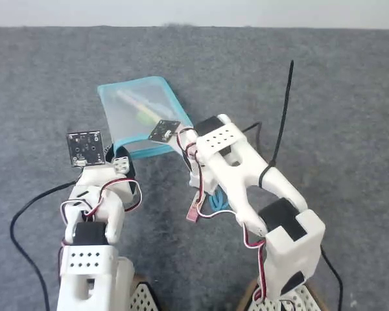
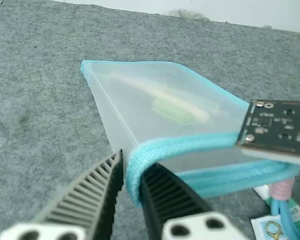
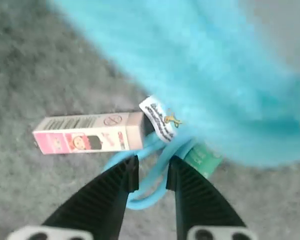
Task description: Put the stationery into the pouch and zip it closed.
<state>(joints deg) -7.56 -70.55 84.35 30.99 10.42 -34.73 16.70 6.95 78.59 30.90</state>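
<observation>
Nearest us, the right hand (image 3: 152, 165) hangs over the grey counter (image 3: 20, 185) with its jaws parted a little. A loop of blue cord (image 3: 140, 204) shows in the gap, and we cannot tell whether the jaws touch it. Just past the tips a pink box (image 3: 87, 134) lies on its side. One of its ends is against a white tag (image 3: 160, 120), and a green tag (image 3: 202, 156) sits just beside the cord. From above, we see box and cord lying under the bent right arm.

The left hand (image 2: 133, 167) is pressed together on the pouch (image 2: 140, 105), with the blue zip edge at the near corner pinched between its two black ribbed jaws. Two blue bands run along that near edge with a gap between them. The other arm's circuit board (image 2: 277, 132) hangs over the pouch's other near corner.

Through the clear wall of the pouch we see the stationery (image 2: 177, 110) inside: a pale stick and a green piece lying along it.

From above, the pouch lies on the counter ahead of both arms, the left arm at one near corner and the right arm bent over the other
</observation>
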